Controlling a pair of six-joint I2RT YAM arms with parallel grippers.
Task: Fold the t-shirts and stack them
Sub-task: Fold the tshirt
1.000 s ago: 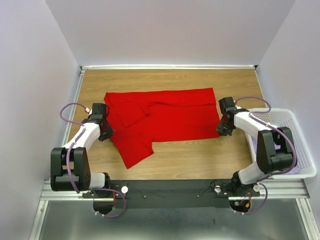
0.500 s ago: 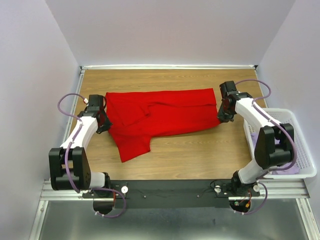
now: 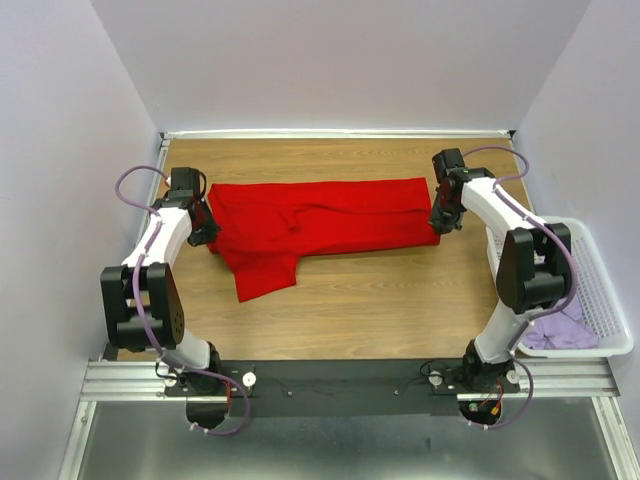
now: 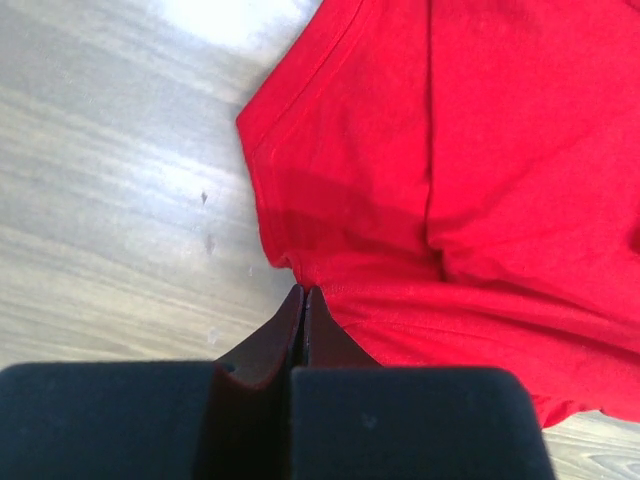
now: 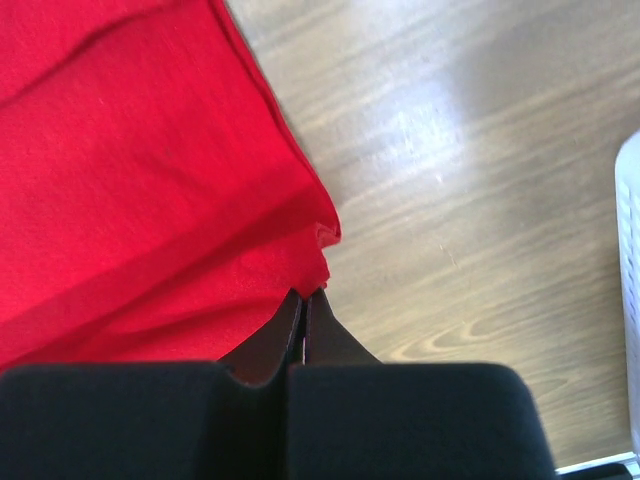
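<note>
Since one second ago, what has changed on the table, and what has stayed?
The left gripper and right gripper, both shut on the red t-shirt, moved toward the far side, drawing its near edge with them. Nothing was released. The white basket stayed put.

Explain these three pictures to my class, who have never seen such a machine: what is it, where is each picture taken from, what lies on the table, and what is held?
It is a pair of robot arms bolted at the near edge of a wooden table. The wide picture looks down from above and behind them. The two close-ups come from a camera on each wrist, so the black shapes at the bottom are that arm's own fingers. A red t-shirt lies spread across the table. The left gripper pinches its left edge and the right gripper its right edge, both shut on the cloth. At the right stands a white basket with lilac cloth in it.
</note>
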